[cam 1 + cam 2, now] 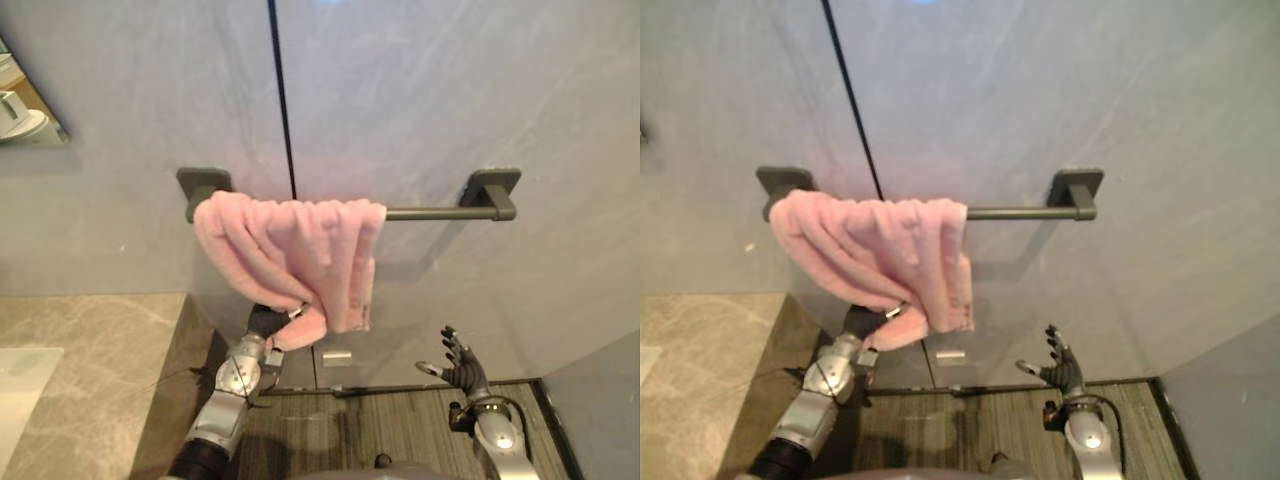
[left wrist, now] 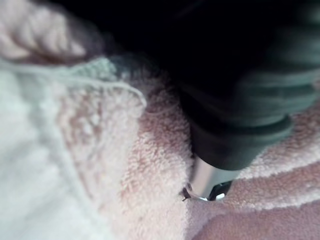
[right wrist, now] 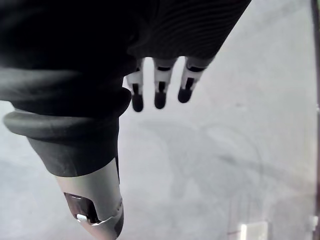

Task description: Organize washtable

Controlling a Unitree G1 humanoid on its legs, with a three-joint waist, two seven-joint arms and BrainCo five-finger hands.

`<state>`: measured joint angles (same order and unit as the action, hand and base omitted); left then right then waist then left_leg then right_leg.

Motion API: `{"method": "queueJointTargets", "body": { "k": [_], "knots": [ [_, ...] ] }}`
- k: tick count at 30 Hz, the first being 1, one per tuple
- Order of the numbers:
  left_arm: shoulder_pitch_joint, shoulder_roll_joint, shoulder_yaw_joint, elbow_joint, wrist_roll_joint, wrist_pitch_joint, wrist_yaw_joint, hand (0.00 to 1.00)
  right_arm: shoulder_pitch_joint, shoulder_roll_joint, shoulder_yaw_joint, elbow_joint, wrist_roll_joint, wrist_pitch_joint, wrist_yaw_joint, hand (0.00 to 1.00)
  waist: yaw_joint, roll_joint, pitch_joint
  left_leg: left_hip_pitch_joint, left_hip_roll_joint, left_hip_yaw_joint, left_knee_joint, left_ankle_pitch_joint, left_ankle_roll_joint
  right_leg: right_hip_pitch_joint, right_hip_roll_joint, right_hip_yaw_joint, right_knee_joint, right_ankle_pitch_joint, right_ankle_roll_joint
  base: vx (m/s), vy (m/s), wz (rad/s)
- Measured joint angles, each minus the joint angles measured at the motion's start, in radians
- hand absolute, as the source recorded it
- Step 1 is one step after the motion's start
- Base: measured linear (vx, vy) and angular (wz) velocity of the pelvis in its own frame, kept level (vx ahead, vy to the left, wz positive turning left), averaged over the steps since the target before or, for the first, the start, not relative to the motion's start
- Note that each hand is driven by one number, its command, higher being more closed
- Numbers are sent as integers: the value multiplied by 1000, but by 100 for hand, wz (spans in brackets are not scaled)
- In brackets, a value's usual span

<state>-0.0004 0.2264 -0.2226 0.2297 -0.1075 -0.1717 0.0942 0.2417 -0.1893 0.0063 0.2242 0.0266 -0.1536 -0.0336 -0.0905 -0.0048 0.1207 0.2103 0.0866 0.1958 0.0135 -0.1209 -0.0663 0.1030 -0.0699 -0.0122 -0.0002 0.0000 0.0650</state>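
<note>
By the marble worktop (image 1: 90,340), a pink towel (image 1: 290,245) is hung lengthwise along the wall rail (image 1: 430,212); the left hand grasps its bottom corner, the right hand (image 1: 463,368) is held released.

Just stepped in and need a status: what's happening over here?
The robot's left hand is at the bottom corner of a pink towel that hangs bunched toward the left end of a dark wall-mounted towel bar. Its right hand hangs open lower down, near the wall, holding nothing.
</note>
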Motion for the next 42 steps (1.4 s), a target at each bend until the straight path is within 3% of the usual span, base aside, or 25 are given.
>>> {"method": "queueJointTargets", "body": {
  "k": [9, 21, 27, 32, 42],
  "knots": [
    [1, 3, -4, -85, -12, -2, -9, 100, -14, -66, 63, -163, 2, -39, 50, 0, 2, -3, 2, -7, 0, -1, 24, -7, 6, -3, -1, 14, 22, -2, 2, -54, -18, -3],
    [1, 4, -59, -151, -40, -13, -35, 100, -144, -132, 244, -212, 72, -65, 104, 0, 26, -15, 2, -22, -2, -29, 38, -6, 6, -3, -5, -6, 34, -5, 4, -29, -17, 6],
    [1, 5, -90, -153, -40, -13, -50, 100, -190, -135, 301, -212, 86, -66, 111, 0, 47, -18, 0, -23, -1, -37, 40, -5, 6, 4, -6, -13, 34, -5, 4, -10, -9, 5],
    [1, 2, -101, -153, -41, -13, -50, 100, -245, -133, 364, -211, 85, -66, 119, 0, 50, -23, -1, -25, -1, -52, 41, -4, 7, 9, -6, -23, 33, -6, 2, -33, -16, 7],
    [1, -18, -131, -154, -59, -14, -49, 100, -317, -91, 366, -128, 82, -67, 75, 0, 51, -33, -1, -46, -1, -69, 41, 0, 8, 2, -8, -43, 25, -7, 2, -10, -11, 5]
  ]
}}
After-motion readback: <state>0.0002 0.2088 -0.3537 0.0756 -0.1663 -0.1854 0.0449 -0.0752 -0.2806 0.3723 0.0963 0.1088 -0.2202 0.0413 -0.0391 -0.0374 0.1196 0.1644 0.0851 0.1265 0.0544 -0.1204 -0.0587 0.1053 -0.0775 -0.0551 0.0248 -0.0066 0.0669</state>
